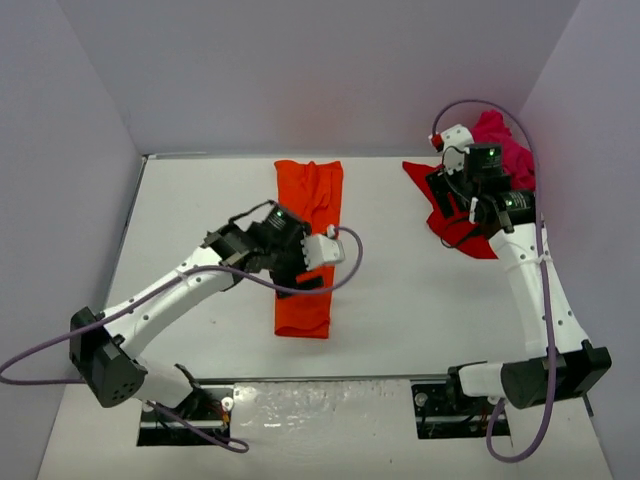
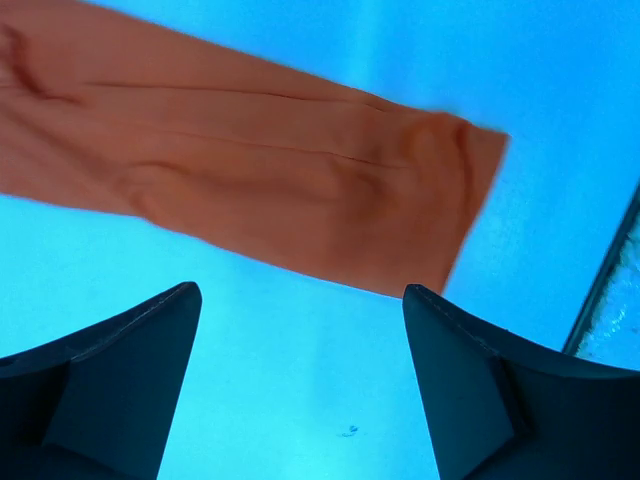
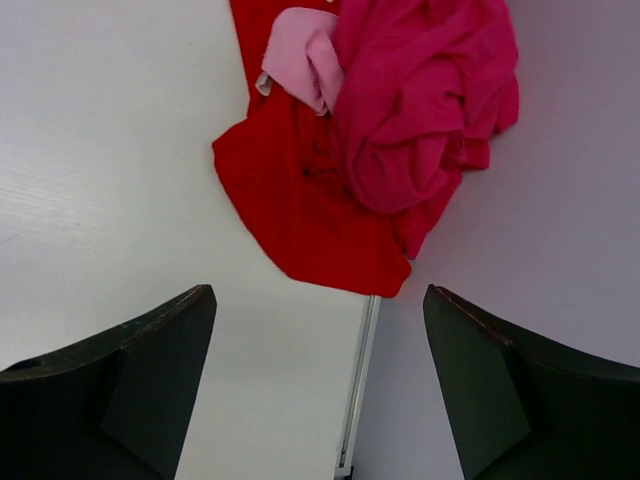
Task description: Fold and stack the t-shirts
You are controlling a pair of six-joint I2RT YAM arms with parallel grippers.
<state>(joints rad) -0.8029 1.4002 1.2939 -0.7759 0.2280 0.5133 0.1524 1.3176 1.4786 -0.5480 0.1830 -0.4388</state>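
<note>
Strip-folded orange-red cloth t-shirt centre of white table, under left gripper, fingers apart, empty. Red cloth t-shirt and crumpled magenta-pink cloth t-shirt heaped far right, below right gripper, fingers apart, empty. Cloth limp, light: pinch hem corners.

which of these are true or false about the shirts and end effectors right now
1. The orange shirt lies as a long strip, apart from the other shirts. True.
2. The left end effector grips the orange shirt. False: it is open and holds nothing.
3. The pink shirt lies crumpled on the red shirt. True.
4. The right end effector is shut on the red shirt. False: it is open and empty, short of the pile.
</note>
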